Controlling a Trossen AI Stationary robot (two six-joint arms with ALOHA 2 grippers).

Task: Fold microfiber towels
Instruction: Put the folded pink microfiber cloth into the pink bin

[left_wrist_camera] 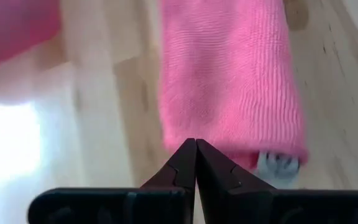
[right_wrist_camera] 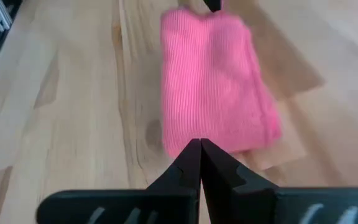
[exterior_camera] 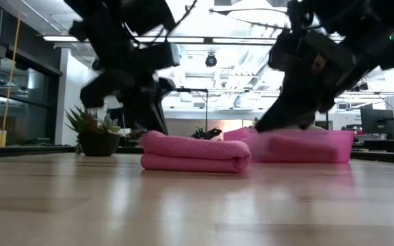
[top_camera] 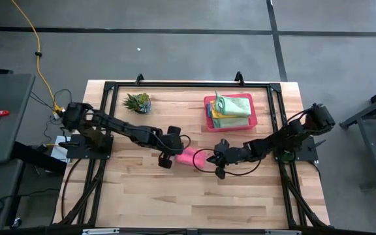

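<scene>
Both sets of fingers are pressed together, empty: the left gripper (top_camera: 167, 158) at the folded pink towel's (top_camera: 189, 156) left end, the right gripper (top_camera: 218, 163) at its right, mid-table. Likely pressing the fold flat; each should push evenly without dragging it

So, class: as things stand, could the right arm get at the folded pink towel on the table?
Probably yes. The right gripper, fingers shut, sits right beside the pink towel with nothing between them; the left gripper flanks the other end, and the pink tray lies clear behind.
</scene>
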